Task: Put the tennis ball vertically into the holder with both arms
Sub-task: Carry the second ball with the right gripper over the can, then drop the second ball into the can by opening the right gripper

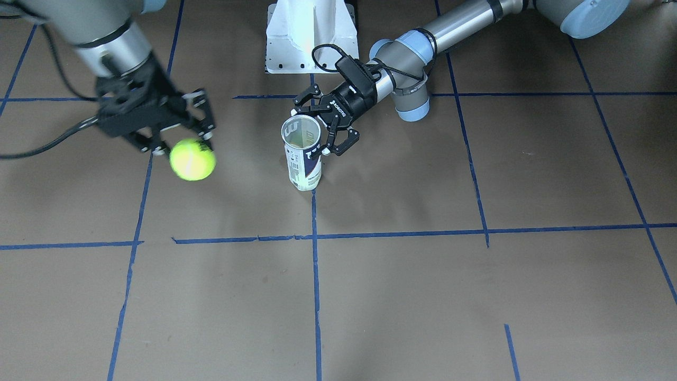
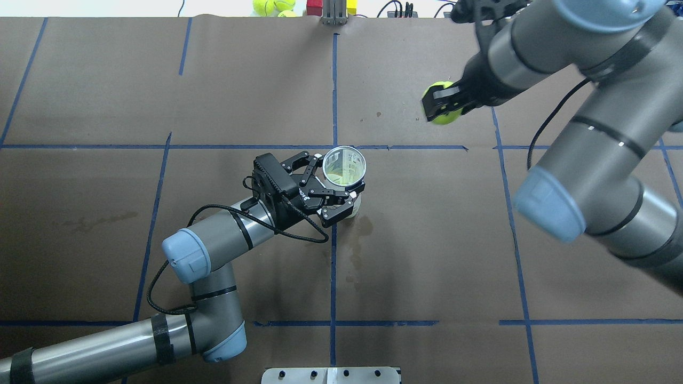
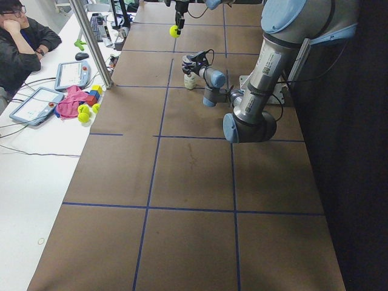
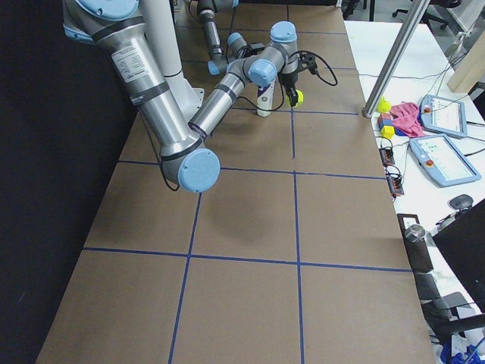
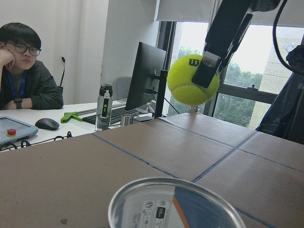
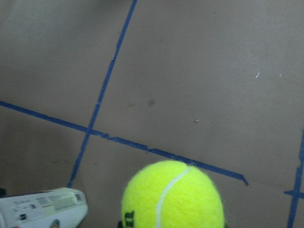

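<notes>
On my screen the worktop looks like matt brown paper or card, faintly stained in places. The blue tape lines on it lie flat with slightly ragged edges. The holder is clear, glossy plastic with a smooth printed label, and its rim gleams like metal. The tennis ball is fuzzy yellow-green felt. The left arm and right arm are smooth grey-silver tubing with a satin finish and light-blue plastic-looking caps. The left gripper and right gripper are matt black and hard-looking. The pedestal base looks like smooth white-painted metal.
</notes>
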Motion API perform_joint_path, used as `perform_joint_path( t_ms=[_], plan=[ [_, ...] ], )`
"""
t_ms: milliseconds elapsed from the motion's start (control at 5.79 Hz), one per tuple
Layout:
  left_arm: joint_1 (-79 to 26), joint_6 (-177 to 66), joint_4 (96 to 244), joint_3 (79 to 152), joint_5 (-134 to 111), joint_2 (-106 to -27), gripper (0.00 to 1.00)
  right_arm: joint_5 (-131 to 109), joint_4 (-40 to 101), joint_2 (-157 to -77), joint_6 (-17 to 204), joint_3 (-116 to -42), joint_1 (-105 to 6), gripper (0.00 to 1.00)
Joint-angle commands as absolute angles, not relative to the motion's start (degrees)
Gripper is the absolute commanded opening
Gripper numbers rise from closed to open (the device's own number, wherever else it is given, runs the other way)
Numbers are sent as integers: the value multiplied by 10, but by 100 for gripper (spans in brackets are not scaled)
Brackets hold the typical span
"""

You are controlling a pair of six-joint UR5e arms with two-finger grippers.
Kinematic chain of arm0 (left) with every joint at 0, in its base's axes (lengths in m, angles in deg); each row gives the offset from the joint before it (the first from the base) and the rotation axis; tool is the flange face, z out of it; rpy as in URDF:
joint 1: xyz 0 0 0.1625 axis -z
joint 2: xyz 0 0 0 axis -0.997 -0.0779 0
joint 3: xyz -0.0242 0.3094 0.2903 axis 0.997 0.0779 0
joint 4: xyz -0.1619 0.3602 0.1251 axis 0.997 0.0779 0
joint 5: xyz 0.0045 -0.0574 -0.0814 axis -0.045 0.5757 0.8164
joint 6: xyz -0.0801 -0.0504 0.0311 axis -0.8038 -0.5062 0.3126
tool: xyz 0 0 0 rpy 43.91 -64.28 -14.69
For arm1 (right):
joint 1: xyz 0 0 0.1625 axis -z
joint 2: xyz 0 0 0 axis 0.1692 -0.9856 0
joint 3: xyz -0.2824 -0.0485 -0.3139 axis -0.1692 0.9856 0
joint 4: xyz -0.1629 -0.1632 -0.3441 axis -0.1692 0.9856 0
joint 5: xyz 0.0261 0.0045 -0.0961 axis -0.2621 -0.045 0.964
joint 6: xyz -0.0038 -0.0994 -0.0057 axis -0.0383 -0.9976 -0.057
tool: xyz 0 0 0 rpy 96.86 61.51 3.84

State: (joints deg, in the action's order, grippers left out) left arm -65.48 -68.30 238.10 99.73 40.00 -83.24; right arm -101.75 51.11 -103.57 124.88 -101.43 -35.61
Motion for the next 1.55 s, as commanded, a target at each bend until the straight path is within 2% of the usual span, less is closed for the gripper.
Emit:
perform_joint_path(
  t_ms=[0,345,864,1036,1209,1382],
  plan=[
    [-656,-683,2379,997,400,-834,89,-927,572,-975,1324,-1033,-260,0],
    [-656,-683,2378,997,401,-835,89,-878,572,-960,1355,-1030,-210,0],
    [-656,-684,2378,997,400,-836,89,-877,572,-938,1355,-1019,-208,4],
    [-656,-683,2379,997,401,-836,89,-877,572,-937,1355,-1018,-209,31],
    [-656,-684,2379,997,401,-836,89,-876,572,-937,1352,-1018,-208,95],
    [-656,-684,2379,997,401,-836,89,-877,572,-937,1351,-1018,-208,99]
  ],
)
